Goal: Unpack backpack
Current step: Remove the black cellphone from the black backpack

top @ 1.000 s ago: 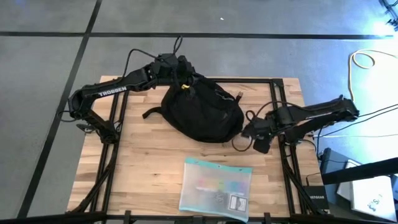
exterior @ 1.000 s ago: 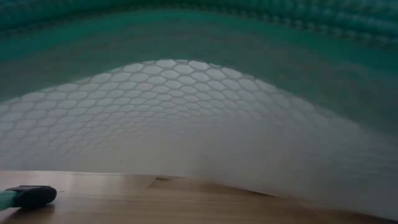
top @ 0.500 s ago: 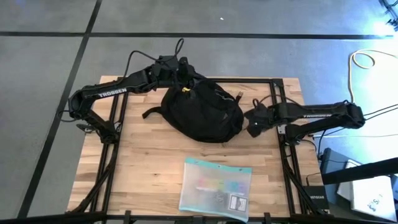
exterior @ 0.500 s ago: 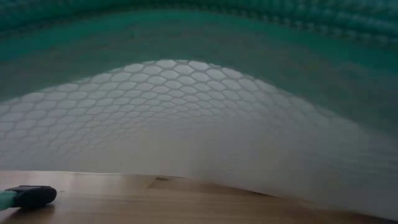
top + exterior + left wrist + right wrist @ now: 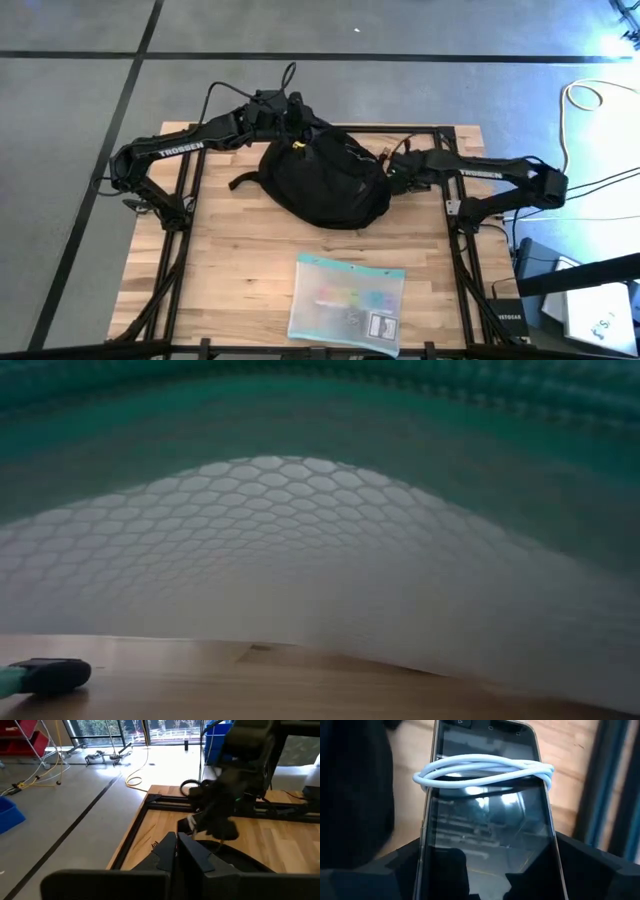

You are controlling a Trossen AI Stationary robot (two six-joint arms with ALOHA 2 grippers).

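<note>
The black backpack [image 5: 325, 182] lies on the wooden table [image 5: 230, 260] toward its far side. My left gripper [image 5: 295, 128] is at the backpack's far-left top, beside a yellow tag [image 5: 297, 143]; its fingers [image 5: 170, 851] are shut. My right gripper [image 5: 397, 172] hovers at the backpack's far-right side. It holds a dark phone [image 5: 487, 820] that has a white cable [image 5: 485, 770] looped around it. The left wrist view shows the right gripper [image 5: 215, 815] blurred above the backpack. My left gripper is shut at the backpack's raised top edge [image 5: 300, 140], reaching in from the table's far left. Its own fingers hide the place of contact, so which part it has cannot be told. My right gripper pinches the phone's two long edges [image 5: 427, 855] between its fingers, on the half without the cable loop. It points steeply down, with the phone running on past the fingers along them. Wood shows beyond the phone's free end; whether that end touches the table, I cannot tell.
A translucent teal-edged zip pouch [image 5: 347, 302] lies near the table's front edge and fills the low view [image 5: 320, 540]. A small black object [image 5: 50, 675] lies beside it. Black frame rails [image 5: 455, 200] run along the table's sides. A backpack strap [image 5: 245, 180] trails left.
My right gripper has gone from the backpack's near-right side toward the table's far edge along the backpack's right flank. It has sunk and rolled on the way and has kept its hold. The backpack and pouch have stayed where they were.
</note>
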